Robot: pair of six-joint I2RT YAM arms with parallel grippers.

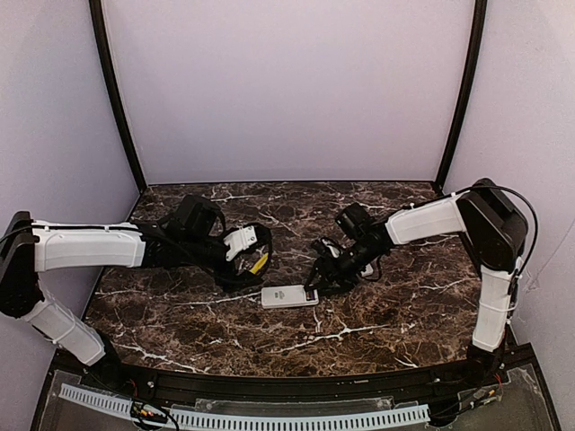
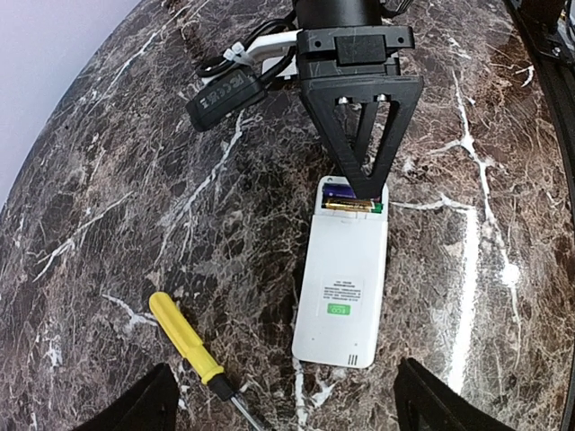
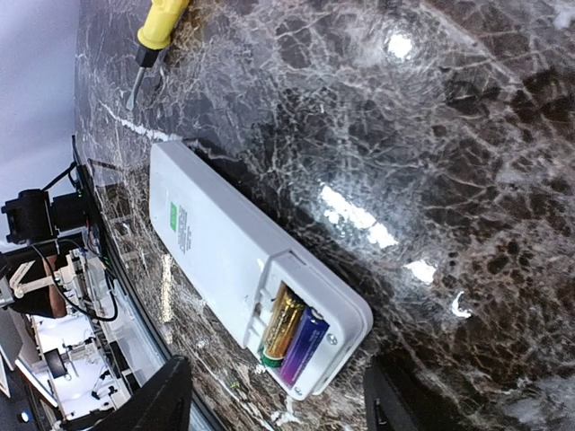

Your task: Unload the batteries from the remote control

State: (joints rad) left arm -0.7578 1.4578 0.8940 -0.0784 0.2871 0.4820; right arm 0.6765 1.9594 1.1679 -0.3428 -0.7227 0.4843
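Batteries [image 3: 292, 332] seated side by side in the open compartment of remote control [image 3: 220, 247], which lies back-up on the desk [image 3: 404, 108]. That end sits between the tips of the spread right jaws. Left jaws also spread, with the remote's other end just ahead of them and a yellow-handled screwdriver [image 2: 184, 337] near one finger.

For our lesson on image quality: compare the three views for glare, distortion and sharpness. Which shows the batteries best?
Right wrist view, the best: white glare patches on the marble table, yet the batteries are sharp. Left wrist view: wide-angle bending curves the table's edge; the right hand partly covers the compartment of the remote control. Top view: even light, batteries too small to see.
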